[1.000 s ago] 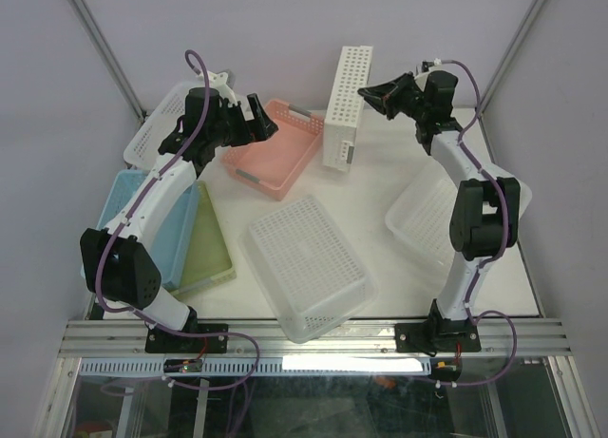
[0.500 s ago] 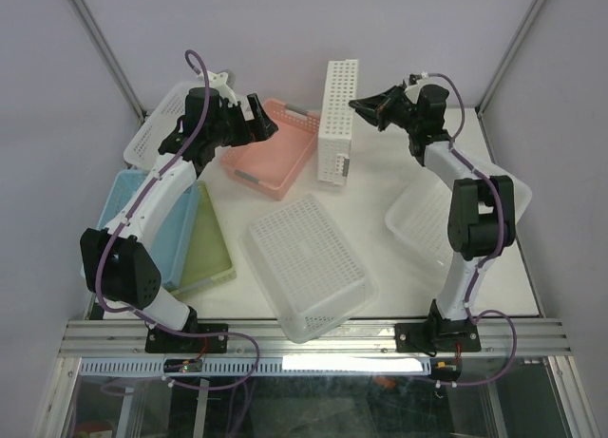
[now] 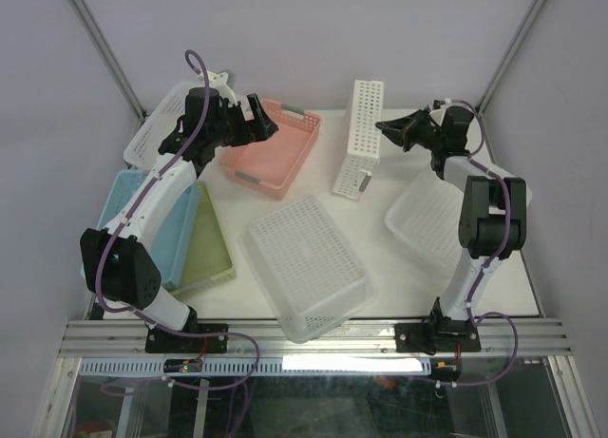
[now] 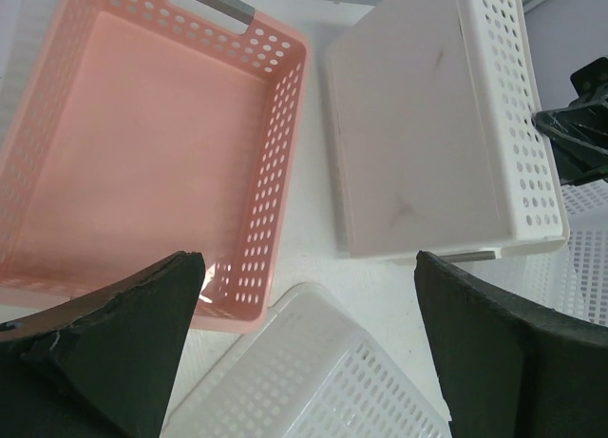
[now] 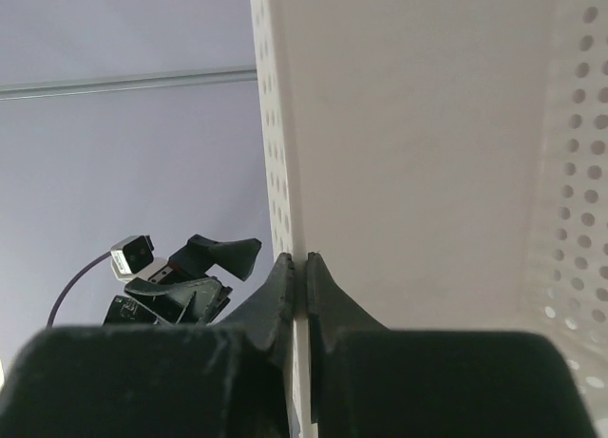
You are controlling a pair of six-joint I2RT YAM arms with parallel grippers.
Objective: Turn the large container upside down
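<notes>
1. Your right claw [image 5: 297,267] is pressed together on a thin rim wall of the large container [image 5: 408,153], with the wall pinched between its fingers.
2. The large container stands on one long side on the surface [image 3: 318,191] and is tilted. Its flat base faces your left claw and its hollow faces the right claw.
3. It is white, with a smooth base, rows of small holes in the walls and a grey handle at its low end.
4. Below the right claw's arm lies a white basket [image 3: 427,219].
5. Your left claw [image 4: 304,343] is spread wide over the pink basket [image 4: 142,143], whose bare floor shows. The large container stands just beside that basket.
6. Beyond the pink basket, toward the arm bases, is a perforated clear basket [image 3: 306,262].
7. Farthest from the right claw, a green tray [image 3: 204,243] touches a blue tray [image 3: 133,219].
</notes>
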